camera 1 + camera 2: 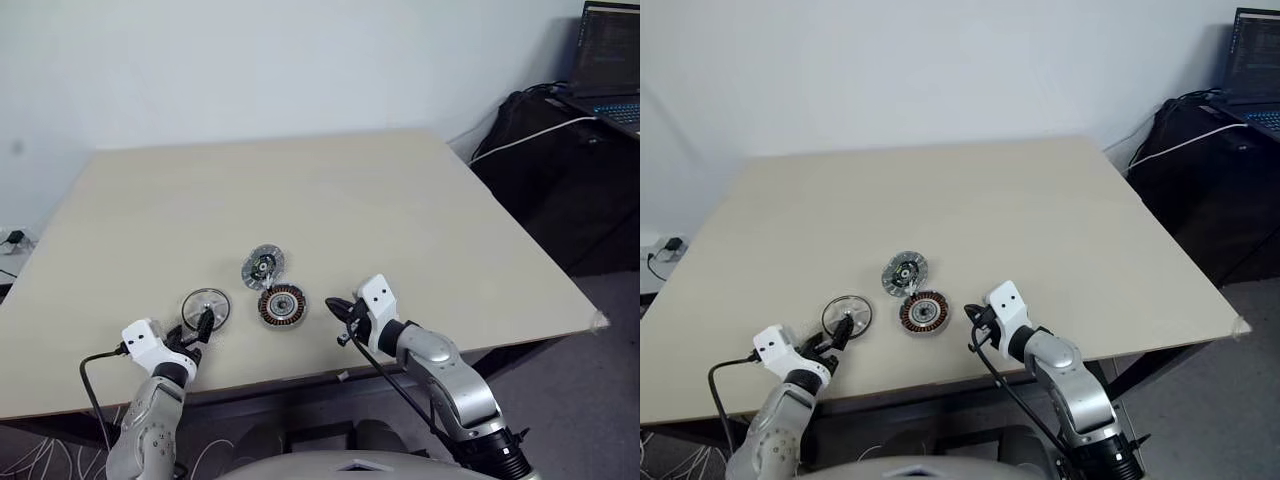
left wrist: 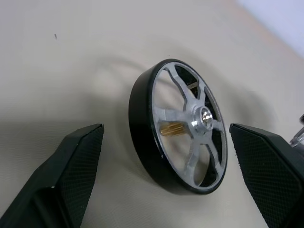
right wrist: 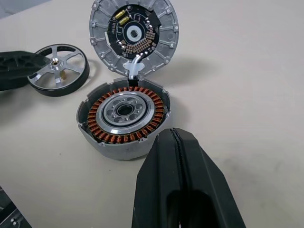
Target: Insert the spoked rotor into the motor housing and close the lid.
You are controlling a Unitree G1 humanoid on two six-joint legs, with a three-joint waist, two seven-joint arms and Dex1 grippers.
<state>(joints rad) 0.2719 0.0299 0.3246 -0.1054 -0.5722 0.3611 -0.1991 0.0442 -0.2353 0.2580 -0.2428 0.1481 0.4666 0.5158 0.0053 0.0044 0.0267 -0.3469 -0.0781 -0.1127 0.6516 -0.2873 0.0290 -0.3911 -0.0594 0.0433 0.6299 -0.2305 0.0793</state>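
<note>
The spoked rotor (image 1: pixel 206 305), a black-rimmed wheel with silver spokes and a centre boss (image 2: pixel 205 115), lies flat on the table (image 1: pixel 400 200) at the near left. My left gripper (image 1: pixel 199 326) is open just on its near side, and in the left wrist view one finger (image 2: pixel 71 175) shows on each side of the rotor. The motor housing (image 3: pixel 124 114), ringed with copper windings, sits right of the rotor. The lid (image 3: pixel 134 35), a ribbed silver disc showing a circuit board, lies behind the housing, joined to it by short wires. My right gripper (image 1: pixel 340 310) is shut and empty, right of the housing.
The table's front edge (image 1: pixel 340 372) runs just below both grippers. Off the table's right side stand a dark bag (image 1: pixel 540 130) with a white cable (image 1: pixel 520 140) and an open laptop (image 1: pixel 610 60). A black cable (image 1: pixel 95 375) loops from my left wrist.
</note>
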